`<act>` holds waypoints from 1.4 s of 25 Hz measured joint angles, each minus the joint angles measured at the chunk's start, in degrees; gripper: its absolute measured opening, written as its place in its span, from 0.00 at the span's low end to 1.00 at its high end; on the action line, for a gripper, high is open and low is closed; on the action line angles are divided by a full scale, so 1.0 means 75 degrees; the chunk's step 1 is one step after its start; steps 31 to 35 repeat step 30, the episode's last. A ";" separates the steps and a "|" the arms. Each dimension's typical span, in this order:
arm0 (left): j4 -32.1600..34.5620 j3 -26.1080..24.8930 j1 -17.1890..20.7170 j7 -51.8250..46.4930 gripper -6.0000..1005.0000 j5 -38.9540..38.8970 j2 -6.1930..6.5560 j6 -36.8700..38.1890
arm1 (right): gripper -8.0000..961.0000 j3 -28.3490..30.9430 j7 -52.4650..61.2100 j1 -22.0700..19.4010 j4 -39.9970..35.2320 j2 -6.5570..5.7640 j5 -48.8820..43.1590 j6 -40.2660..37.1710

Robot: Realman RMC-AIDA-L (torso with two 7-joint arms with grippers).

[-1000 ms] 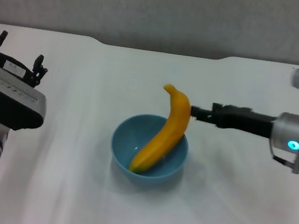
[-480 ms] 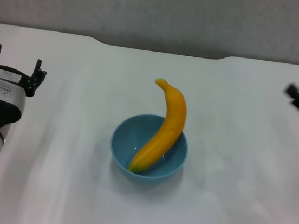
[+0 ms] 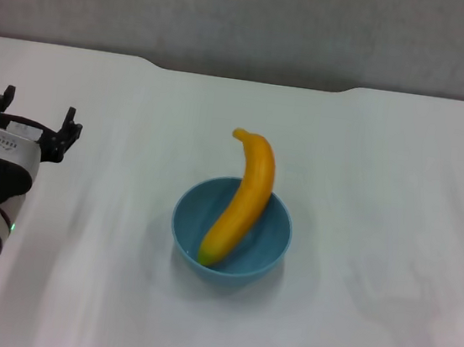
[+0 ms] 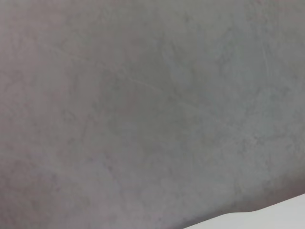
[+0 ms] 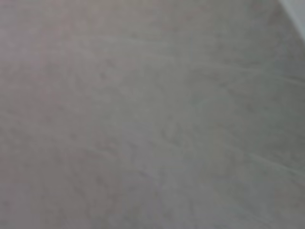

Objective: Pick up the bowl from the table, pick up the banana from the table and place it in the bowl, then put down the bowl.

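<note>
1. Bowl (image 3: 231, 233) sits on the desk (image 3: 381, 200) near the middle of the head view, resting flat, with nothing holding it.
2. Banana (image 3: 241, 200) lies inside the bowl, its greenish tip down against the near inner wall and its stem end leaning out over the far rim, pointing up and away from the robot.
3. Left pincer (image 3: 33, 125) is over the left part of the desk, well apart from the bowl; its two dark fingers (image 3: 69, 126) stand apart with nothing between them.
4. Right arm and its pincer are not in the head view, and the right wrist view shows only a plain grey surface, so nothing can be said of its fingers.
5. Left wrist view shows the same grey surface and a sliver of white at one corner, with no task thing in it.
6. Judging by how things lie, every step looks done: banana in the bowl, bowl down on the desk, both arms clear of it.
7. Next move probably calls only for parking the arms; the leaning banana could tip out if the bowl were nudged, so any motion should stay wide of it.
</note>
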 joint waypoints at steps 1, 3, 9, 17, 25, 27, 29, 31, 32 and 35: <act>0.0000 0.0008 -0.0002 0.0006 0.89 0.0008 -0.0001 -0.0005 | 0.89 -0.0007 -0.0107 -0.0026 0.0080 0.0001 0.0055 0.0103; 0.0000 0.0019 -0.0003 0.0008 0.89 0.0088 -0.0005 -0.0021 | 0.89 -0.0044 -0.0417 -0.0044 0.0266 0.0002 0.0080 0.0501; 0.0000 0.0136 0.0012 -0.0092 0.89 0.0422 -0.0044 -0.0240 | 0.89 -0.0002 -0.2384 -0.0015 0.1013 0.0029 0.0291 0.1343; -0.0065 0.0248 -0.0013 -0.0318 0.89 0.0432 -0.0047 -0.0357 | 0.89 -0.0055 -0.3098 0.0004 0.1240 0.0019 0.0478 0.1776; 0.0030 0.0330 -0.0025 -0.2342 0.89 0.0941 -0.0008 -0.0437 | 0.89 -0.0035 -0.3091 0.0208 0.1268 0.0025 0.0491 0.2523; 0.0066 0.0295 -0.0020 -0.3044 0.89 0.1196 0.0020 -0.0508 | 0.89 -0.0073 -0.3108 0.0263 0.1272 0.0026 0.0461 0.2587; 0.0116 0.0259 -0.0019 -0.3759 0.89 0.1570 0.0055 -0.0583 | 0.89 -0.0083 -0.3111 0.0295 0.1280 0.0026 0.0449 0.2597; 0.0157 0.0257 -0.0020 -0.4054 0.89 0.1756 0.0071 -0.0597 | 0.89 -0.0083 -0.3111 0.0307 0.1285 0.0026 0.0448 0.2609; 0.0157 0.0257 -0.0020 -0.4054 0.89 0.1756 0.0071 -0.0597 | 0.89 -0.0083 -0.3111 0.0307 0.1285 0.0026 0.0448 0.2609; 0.0157 0.0257 -0.0020 -0.4054 0.89 0.1756 0.0071 -0.0597 | 0.89 -0.0083 -0.3111 0.0307 0.1285 0.0026 0.0448 0.2609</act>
